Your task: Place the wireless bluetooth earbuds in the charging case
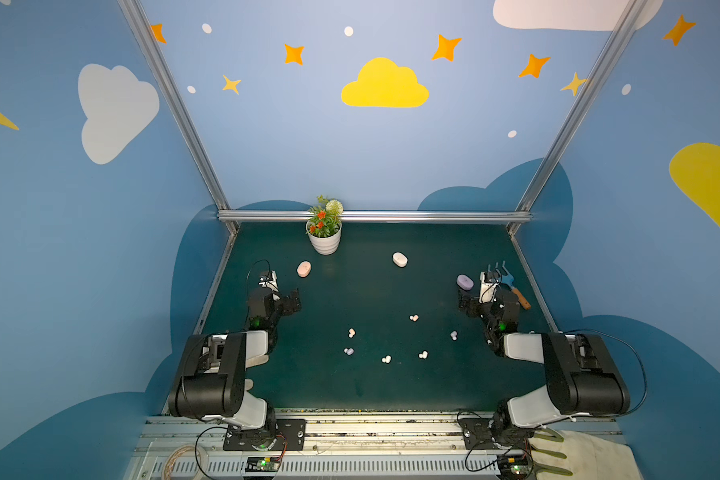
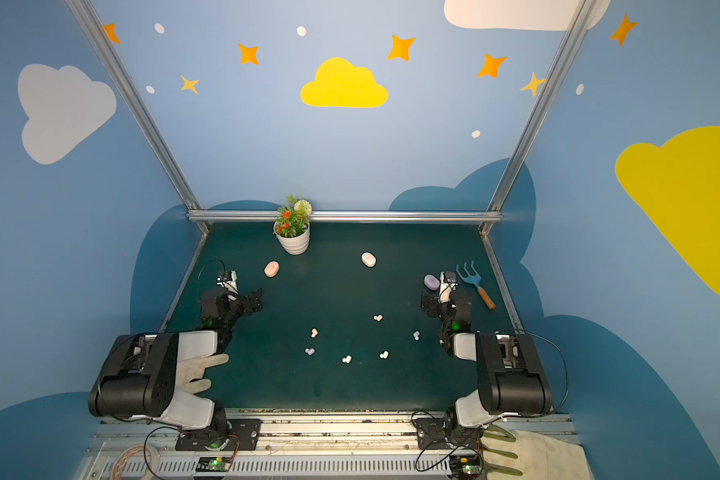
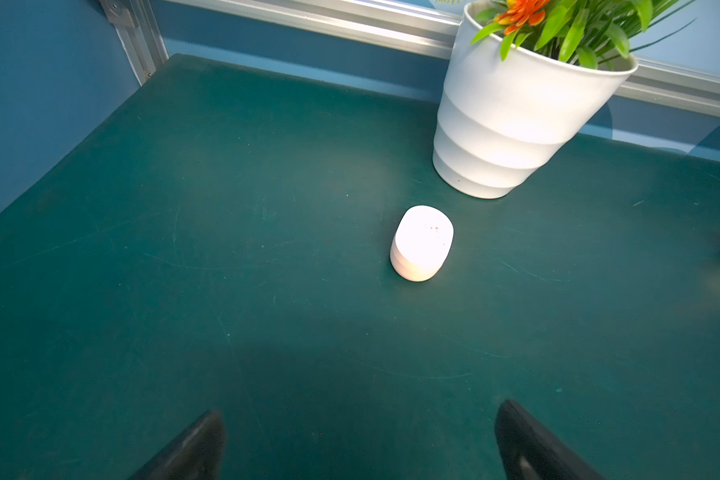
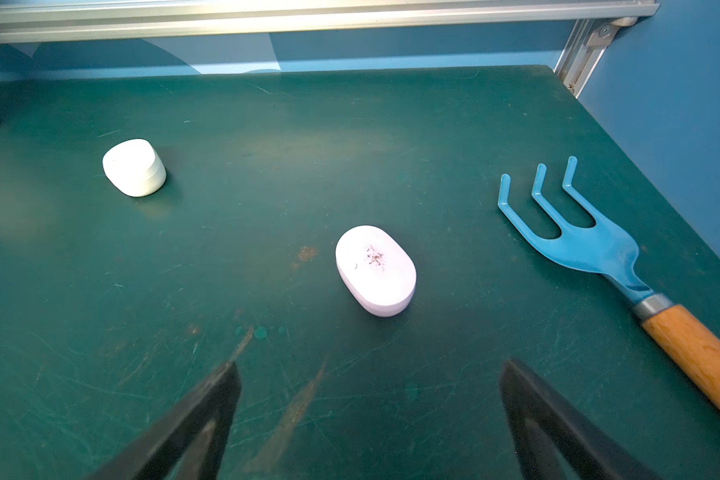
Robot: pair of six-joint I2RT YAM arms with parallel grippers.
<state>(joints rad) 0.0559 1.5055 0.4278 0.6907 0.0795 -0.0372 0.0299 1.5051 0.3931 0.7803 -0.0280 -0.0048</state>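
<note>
Both arms sit at the sides of the green counter (image 1: 350, 395), and neither holds anything. The left end effector (image 3: 360, 415) has its jaws spread wide and empty. It points toward the pink case (image 1: 304, 269), which lies shut on the counter near the white flower pot (image 1: 325, 241) at the back edge. The right end effector (image 4: 371, 368) is likewise wide open and empty, with the lilac case (image 4: 376, 270) lying shut a little ahead of it. A blue hand rake (image 4: 578, 241) with a wooden handle lies beside that case, toward the right wall. A white case (image 1: 400, 259), also shut, rests between the other two and slightly further back. The six earbuds (image 1: 386, 359) are scattered loose across the open middle of the counter, nearer the arm bases than any case. Each lies apart from the others and well apart from both end effectors, out on the bare surface.
</note>
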